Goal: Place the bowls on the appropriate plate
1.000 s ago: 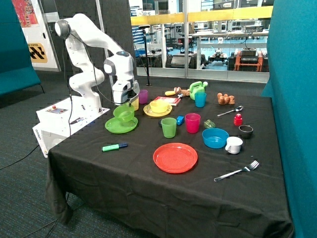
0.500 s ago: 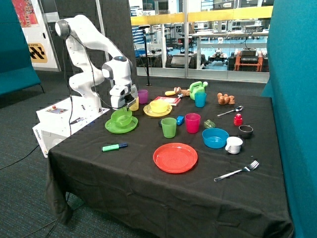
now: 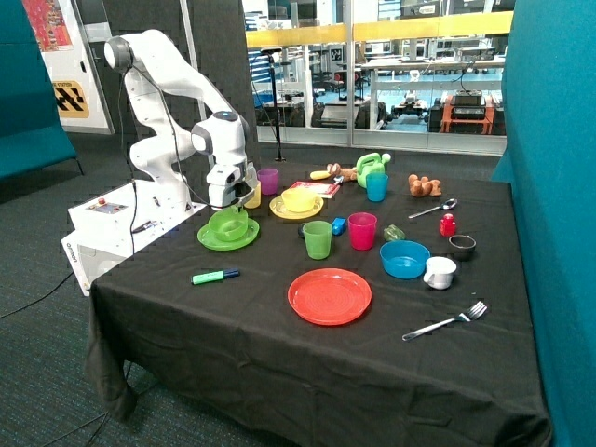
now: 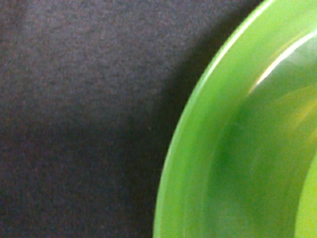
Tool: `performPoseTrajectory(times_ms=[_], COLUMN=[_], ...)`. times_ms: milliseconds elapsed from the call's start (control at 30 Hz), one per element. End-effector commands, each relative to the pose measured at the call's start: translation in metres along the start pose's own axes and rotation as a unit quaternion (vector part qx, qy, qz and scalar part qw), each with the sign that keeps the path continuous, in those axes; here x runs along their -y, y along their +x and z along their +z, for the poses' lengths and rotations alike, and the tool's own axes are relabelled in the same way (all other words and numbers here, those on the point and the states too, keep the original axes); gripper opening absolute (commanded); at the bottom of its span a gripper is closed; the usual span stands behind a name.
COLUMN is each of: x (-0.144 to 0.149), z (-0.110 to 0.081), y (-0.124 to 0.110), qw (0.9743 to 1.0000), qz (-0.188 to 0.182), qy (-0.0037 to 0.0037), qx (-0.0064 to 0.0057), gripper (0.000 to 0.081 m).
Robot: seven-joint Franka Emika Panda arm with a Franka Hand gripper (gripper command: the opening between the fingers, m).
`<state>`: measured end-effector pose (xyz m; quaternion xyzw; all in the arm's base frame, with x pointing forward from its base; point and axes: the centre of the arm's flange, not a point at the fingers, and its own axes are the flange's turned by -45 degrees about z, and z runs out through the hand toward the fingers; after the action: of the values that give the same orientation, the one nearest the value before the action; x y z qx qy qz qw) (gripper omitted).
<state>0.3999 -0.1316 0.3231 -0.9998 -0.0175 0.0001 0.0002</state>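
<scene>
- The yellow bowl [image 3: 299, 198] is seen resting in the middle of the yellow plate [image 3: 279, 209], toward the back of the bench [image 3: 233, 326]; that half of the task is judged done.
- The lime green bowl [image 3: 228, 224] is seen low over, or already seated on, the lime green plate [image 3: 213, 237], which lies near the bench edge closest to the robot base.
- The claw [image 3: 229, 203] is lowered right at the green bowl, with the wrist pointing straight down; whether the bowl's rim is pinched or has been let go cannot be told from the outside view.
- In the wrist view only the black cloth and a curved green rim [image 4: 208, 148] are shown, so nothing is added there about the fingers.
- Contact between green bowl and green plate cannot be confirmed, though no gap is visible between them.
- The second placement is therefore judged to be at its final stage: colour matching is correct for both bowls, and what is left is release, if not yet made, and a clear lift of the arm.
- The red plate [image 3: 329, 296] lies bare near the front, and the blue bowl [image 3: 404, 259] sits directly on the cloth beside a white cup [image 3: 440, 272]; neither is counted among the two bowls handled.
</scene>
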Motion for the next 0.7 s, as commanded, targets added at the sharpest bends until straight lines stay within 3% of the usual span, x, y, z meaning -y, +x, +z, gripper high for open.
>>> performPoseTrajectory(times_ms=[0, 167, 667], x=[0.0018, 0.0008, -0.0037], z=[0.0038, 0.0042, 0.0038], y=[-0.0011, -0.0024, -0.0039], qw=[1.0, 1.0, 1.0], qz=[-0.008, -0.008, -0.007], qy=[-0.00022, -0.00022, -0.00022], qx=[-0.0001, -0.0001, -0.0001], gripper=[0.0576, 0.0617, 0.064])
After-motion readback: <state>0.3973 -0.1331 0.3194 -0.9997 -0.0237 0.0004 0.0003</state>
